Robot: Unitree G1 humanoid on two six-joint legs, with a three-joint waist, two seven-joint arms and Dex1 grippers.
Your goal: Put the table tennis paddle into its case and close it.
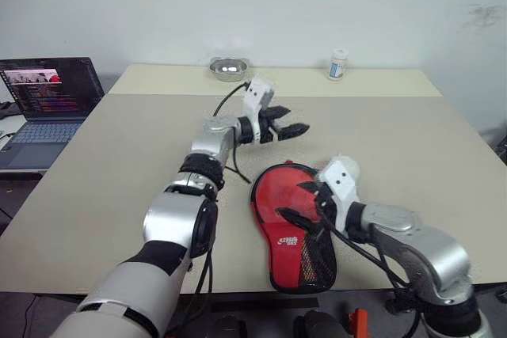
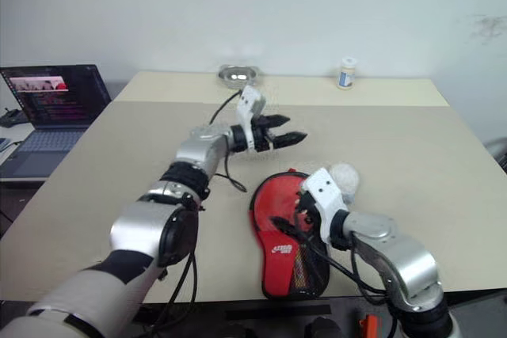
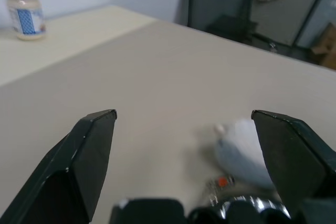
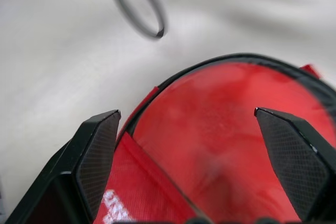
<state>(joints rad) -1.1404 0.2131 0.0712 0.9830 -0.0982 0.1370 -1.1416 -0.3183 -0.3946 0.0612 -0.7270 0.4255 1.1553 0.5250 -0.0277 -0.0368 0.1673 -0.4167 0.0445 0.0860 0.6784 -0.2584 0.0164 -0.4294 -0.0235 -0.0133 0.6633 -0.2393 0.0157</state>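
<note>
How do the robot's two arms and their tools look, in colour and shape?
Both arms are silver metal with black joints and loose black cables. Each wrist carries a white block. The left tool and the right tool each have two black wedge-shaped fingers.

- Case (image 1: 291, 231) lies on table (image 1: 119, 180), near front edge, about centre.
- R gripper (image 1: 305, 203) over case's round end.
- L gripper (image 1: 287, 126) above table, behind case, apart from it.
- Bowl (image 1: 228, 68) at table's far edge, centre; bottle (image 1: 338, 64) to its right.
- Laptop (image 1: 49, 108) left of table, off it.
</note>
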